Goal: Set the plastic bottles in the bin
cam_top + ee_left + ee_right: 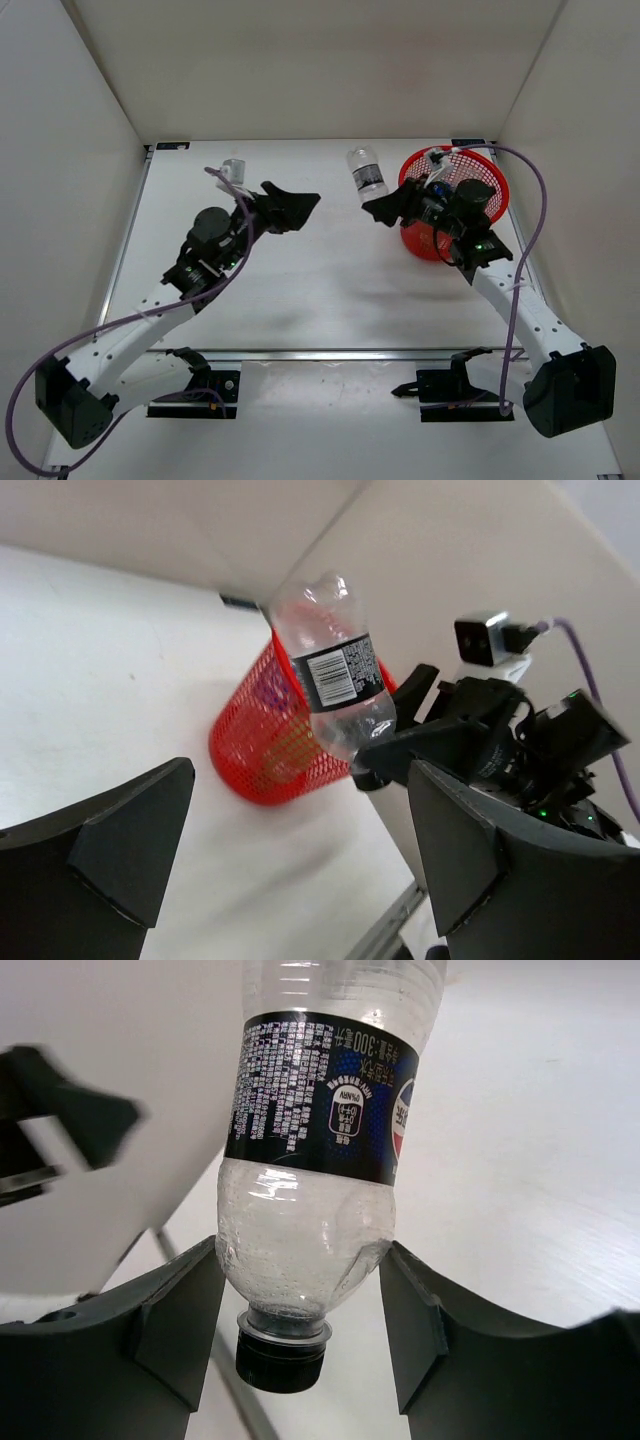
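Top external view: the right claw (383, 207) is clenched on the clear bottle with black cap (367, 174), held just beside the left rim of the red bin (502, 196), outside it. Right wrist view confirms the grip at the bottle's neck end, cap (283, 1351) downward. The left claw (297, 206) is released, holding nothing. No other bottle lies on the tabletop (320, 290).

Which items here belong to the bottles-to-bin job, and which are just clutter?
Job:
- clear plastic bottle with dark label and black cap, gripped in the right jaws
- round red plastic mesh basket

Lying about:
- purple cables
- metal rail across the near table
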`<action>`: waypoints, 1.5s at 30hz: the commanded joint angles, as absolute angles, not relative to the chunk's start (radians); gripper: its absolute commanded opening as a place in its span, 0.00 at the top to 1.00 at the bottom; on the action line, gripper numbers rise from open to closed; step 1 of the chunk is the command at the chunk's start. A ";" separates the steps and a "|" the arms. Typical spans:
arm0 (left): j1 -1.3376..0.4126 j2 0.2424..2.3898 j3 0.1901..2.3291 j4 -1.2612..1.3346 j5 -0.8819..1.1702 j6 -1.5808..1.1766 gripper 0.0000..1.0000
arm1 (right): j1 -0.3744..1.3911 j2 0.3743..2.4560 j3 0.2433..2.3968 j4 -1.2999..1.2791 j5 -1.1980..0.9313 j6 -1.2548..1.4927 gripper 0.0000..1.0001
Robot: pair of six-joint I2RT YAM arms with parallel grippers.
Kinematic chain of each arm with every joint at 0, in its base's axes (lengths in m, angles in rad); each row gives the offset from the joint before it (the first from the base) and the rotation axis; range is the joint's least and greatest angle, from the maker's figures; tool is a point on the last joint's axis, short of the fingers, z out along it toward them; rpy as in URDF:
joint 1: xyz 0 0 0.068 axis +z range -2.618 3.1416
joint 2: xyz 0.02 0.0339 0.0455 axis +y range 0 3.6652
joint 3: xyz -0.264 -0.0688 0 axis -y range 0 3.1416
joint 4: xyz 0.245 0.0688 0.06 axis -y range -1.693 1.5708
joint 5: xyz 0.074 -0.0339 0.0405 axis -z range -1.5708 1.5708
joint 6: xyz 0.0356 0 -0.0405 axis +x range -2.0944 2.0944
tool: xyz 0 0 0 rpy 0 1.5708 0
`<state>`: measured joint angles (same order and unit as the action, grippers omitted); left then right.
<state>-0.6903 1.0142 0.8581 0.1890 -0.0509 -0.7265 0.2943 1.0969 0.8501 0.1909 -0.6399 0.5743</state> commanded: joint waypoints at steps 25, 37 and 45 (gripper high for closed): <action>-0.305 0.971 1.120 -0.850 -0.394 -0.621 0.01 | 0.002 1.126 1.310 -0.529 -0.190 0.163 0.00; -0.299 0.911 1.253 -1.054 -0.474 -0.637 0.01 | -0.098 0.884 1.414 -0.784 0.224 0.124 0.01; -0.295 0.861 1.305 -1.134 -0.525 -0.646 0.01 | -0.097 0.874 1.333 -0.856 0.293 0.137 0.01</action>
